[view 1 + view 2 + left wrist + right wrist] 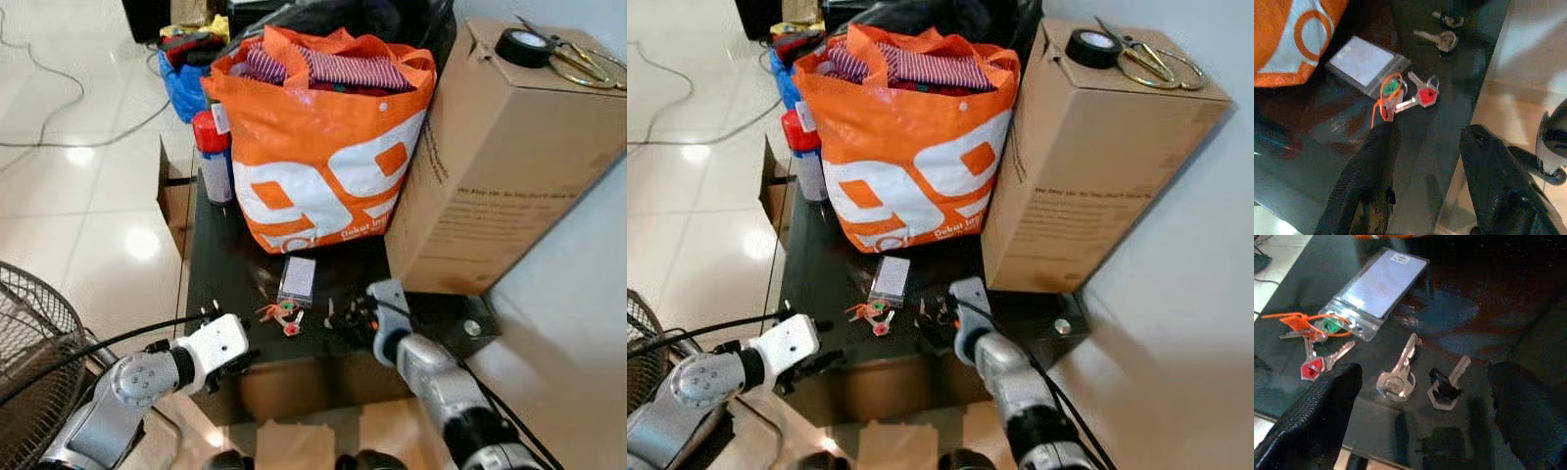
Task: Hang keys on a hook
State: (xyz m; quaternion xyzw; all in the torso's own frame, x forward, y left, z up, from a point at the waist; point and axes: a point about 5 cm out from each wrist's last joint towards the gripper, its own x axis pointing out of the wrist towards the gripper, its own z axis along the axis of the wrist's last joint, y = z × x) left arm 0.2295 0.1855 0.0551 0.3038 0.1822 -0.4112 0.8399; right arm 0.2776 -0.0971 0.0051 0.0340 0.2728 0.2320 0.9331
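Note:
A key bunch with a red cap, a green cap and an orange tie lies near the front edge of the black table. Right of it lie two loose keys, one silver and one with a black head. My left gripper hovers open at the table's front edge, just short of the bunch. My right gripper is open low over the two loose keys, one finger on each side. In the left eye view it sits at the table's front right.
A card in a clear sleeve lies behind the keys. An orange bag full of cloth, a red-capped spray can and a cardboard box with tape and scissors on top crowd the back. A fan stands front left.

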